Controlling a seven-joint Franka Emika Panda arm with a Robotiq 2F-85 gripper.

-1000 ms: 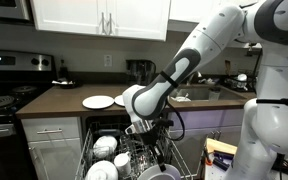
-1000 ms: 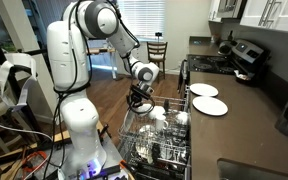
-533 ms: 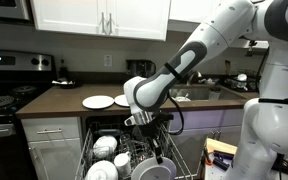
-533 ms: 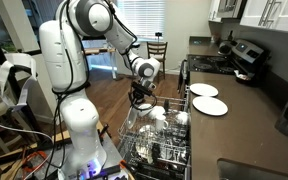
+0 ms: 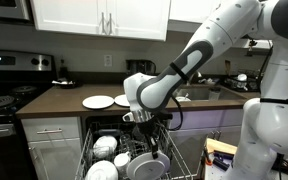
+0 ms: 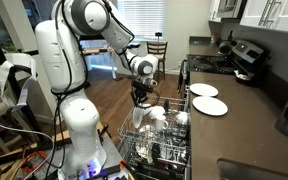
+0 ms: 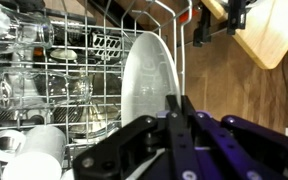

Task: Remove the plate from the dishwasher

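My gripper (image 7: pixel 180 108) is shut on the rim of a white plate (image 7: pixel 148 72), which stands on edge in the wrist view. In both exterior views the gripper (image 5: pixel 146 124) (image 6: pixel 141 99) hangs over the dishwasher's pulled-out wire rack (image 5: pixel 108 131) (image 6: pixel 134 154). The plate (image 5: pixel 147 166) (image 6: pixel 137 118) hangs below the gripper, just above the rack's outer end. The rack (image 7: pixel 74 62) still holds cups, bowls and glasses.
Two white plates (image 6: pixel 210 105) (image 6: pixel 204 90) lie on the brown counter (image 5: pixel 59 102) above the dishwasher. A black stove (image 5: pixel 4 95) stands beside it. A wooden chair (image 6: pixel 159 50) and wood floor (image 7: pixel 234 95) lie beyond the rack.
My gripper has risen a little with the plate in it, lifting the plate up out of the rack's tines.
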